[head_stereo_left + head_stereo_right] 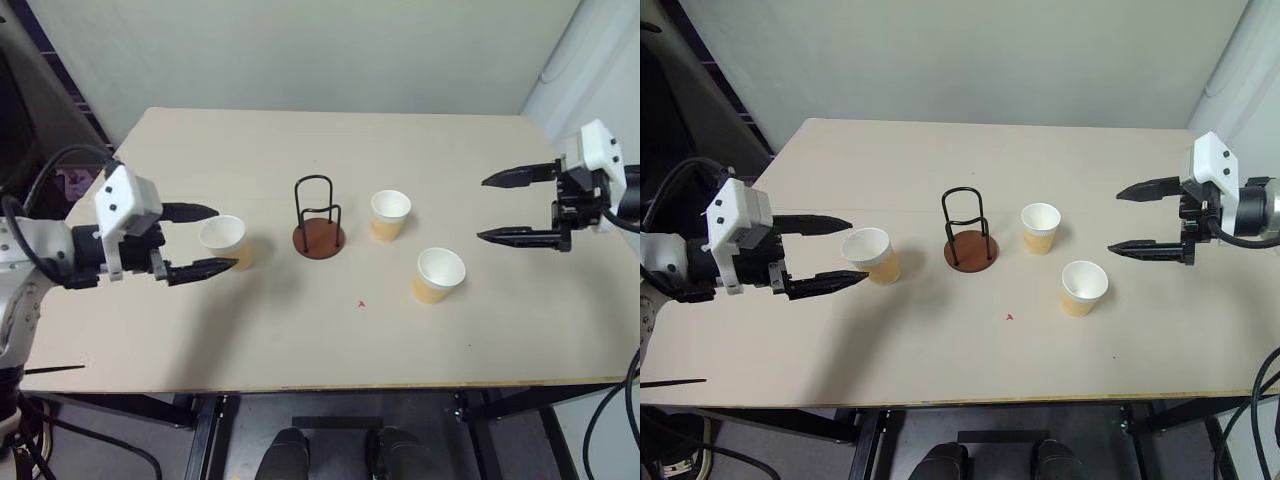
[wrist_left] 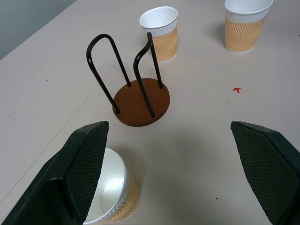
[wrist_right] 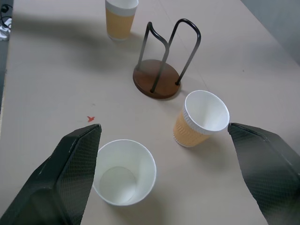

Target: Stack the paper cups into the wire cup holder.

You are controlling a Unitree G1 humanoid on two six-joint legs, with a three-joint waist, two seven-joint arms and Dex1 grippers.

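Note:
The wire cup holder (image 1: 318,225) stands upright on its round brown base in the middle of the table, with no cup in it. Three paper cups stand upright on the table: one (image 1: 225,241) to the holder's left, one (image 1: 389,214) just to its right, one (image 1: 438,274) further right and nearer the front edge. My left gripper (image 1: 204,239) is open, raised above the table, its fingertips well higher than the left cup (image 2: 110,192). Out past the right-hand cups, my right gripper (image 1: 498,208) hovers open with nothing between its fingers.
The pale wooden table (image 1: 300,340) has a small red mark (image 1: 361,303) in front of the holder. A wall runs behind the far edge. Cables hang at the left and right sides below the table level.

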